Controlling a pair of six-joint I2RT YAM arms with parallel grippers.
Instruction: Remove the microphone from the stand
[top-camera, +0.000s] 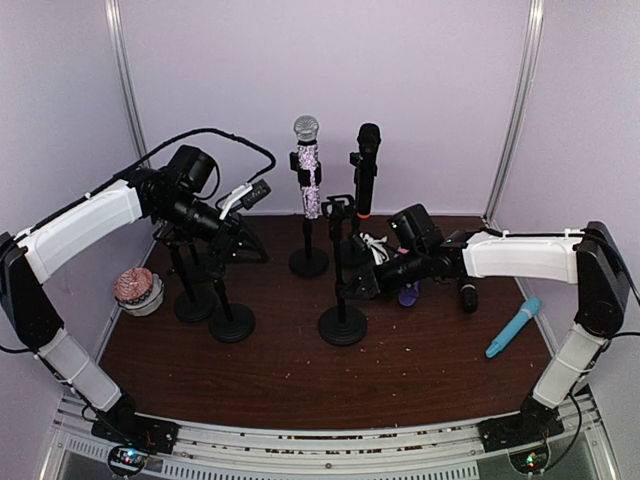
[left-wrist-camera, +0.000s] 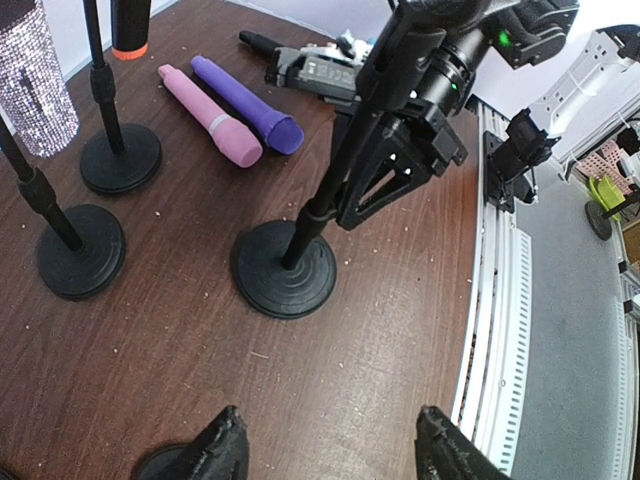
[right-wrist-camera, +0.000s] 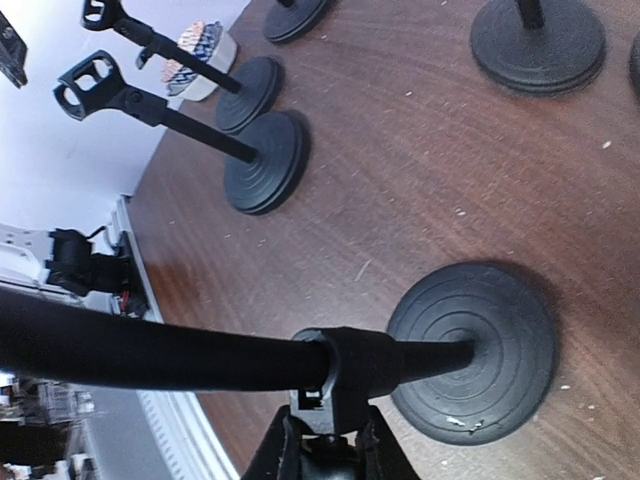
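Right gripper seemingly gripping stand, wrist view only, left gripper open

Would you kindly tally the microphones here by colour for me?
Black: 2, mounted black microphone and loose black microphone
Sparkly silver microphone: 1
Pink microphone: 1
Purple microphone: 1
Blue microphone: 1
Total: 6
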